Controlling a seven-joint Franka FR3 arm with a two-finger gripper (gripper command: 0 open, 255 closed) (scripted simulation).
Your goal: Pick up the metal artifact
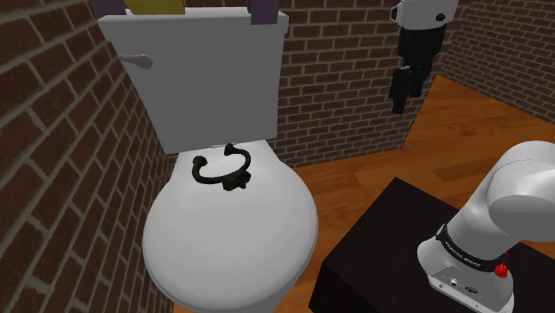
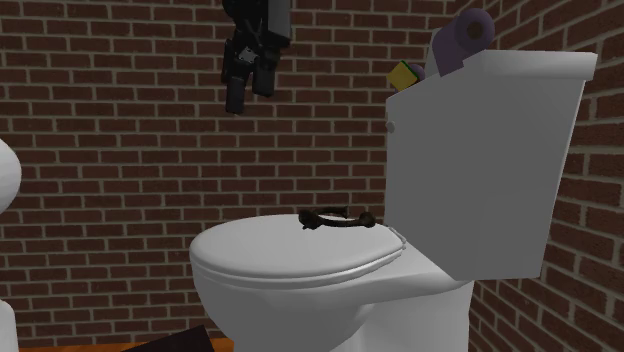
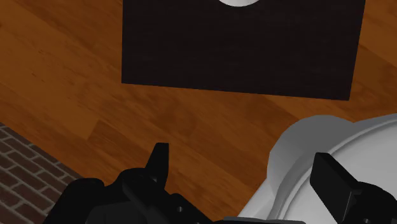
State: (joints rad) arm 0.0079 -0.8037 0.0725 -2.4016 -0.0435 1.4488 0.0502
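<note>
Right now my gripper [image 1: 402,96] hangs high, jaws spread, holding nothing. The dark curved artifact [image 1: 233,183] lies well below, toward the shoulder view's left, on the toilet lid [image 1: 231,249] just before the tank [image 1: 205,80], its length running along the tank.

There is 1 white toilet [image 1: 169,258], with 1 closed lid [image 1: 231,236], 1 tank [image 1: 205,80] and 1 flush handle [image 1: 138,60]. On the lid lies 1 dark ring-shaped metal artifact [image 1: 222,169]. On the tank top the second exterior view shows 1 yellow-green sponge [image 2: 405,72] and 1 purple paper roll [image 2: 466,30]; the shoulder view shows 2 purple shapes there, cut by the frame edge, so the number of purple things cannot be settled. There is 1 white arm [image 1: 520,196] on 1 black stand [image 1: 382,240], carrying 1 black gripper [image 1: 402,98] with 2 fingers [image 3: 158,159]. There is 1 wooden floor [image 1: 462,133], and the shoulder view shows 3 brick wall faces [image 1: 62,133].
</note>
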